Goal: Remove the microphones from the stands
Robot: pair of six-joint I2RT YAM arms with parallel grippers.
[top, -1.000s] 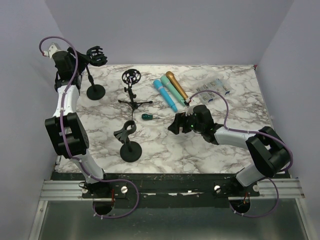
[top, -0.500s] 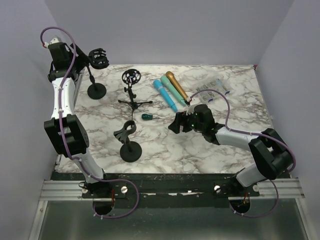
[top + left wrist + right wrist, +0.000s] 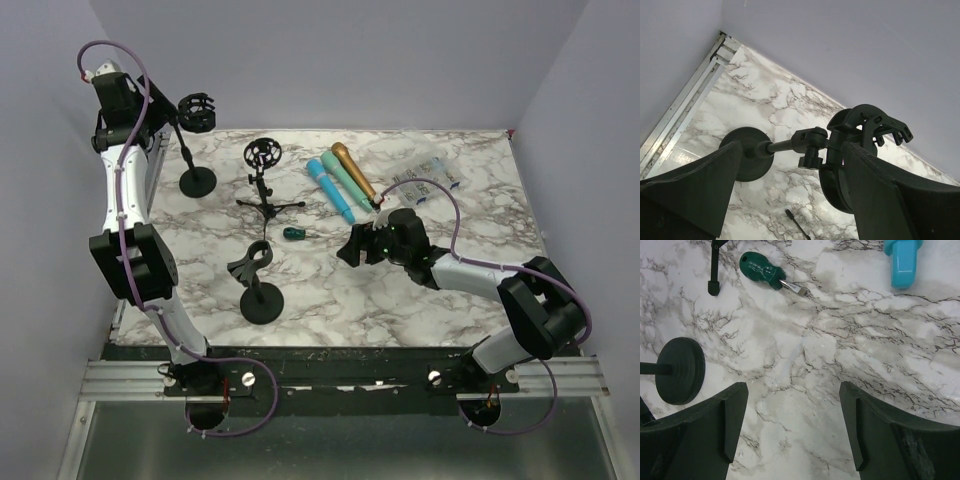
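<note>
- Marble-patterned bench, enclosed by plain lavender walls; viewed from above and from both wrists.
- Landmark taken: tripod stand, shock mount on top, seen empty.
- Three microphones are found lying flat on the bench just right of the tripod stand, side by side: blue microphone, teal microphone, gold microphone. None is seated in any holder.
- Far clip stand is placed left of the tripod stand and near clip stand in front of it. Both clips are seen bare.
- Left tool is raised far left of the tripod stand, its jaws spread. The far stand's neck is framed between the fingers, and nothing is grasped.
- Right tool is held low to the right of the tripod stand, its jaws released over bare marble. A screwdriver lies between it and the tripod stand.
- Handling, as judged: each microphone is expected to be rigid, light to moderate in weight, smooth-barrelled and prone to rolling. A hold across the mid-barrel is preferred, and the grille end is best avoided.
- Progress, as judged: removal appears complete, as no loaded stand is visible.
</note>
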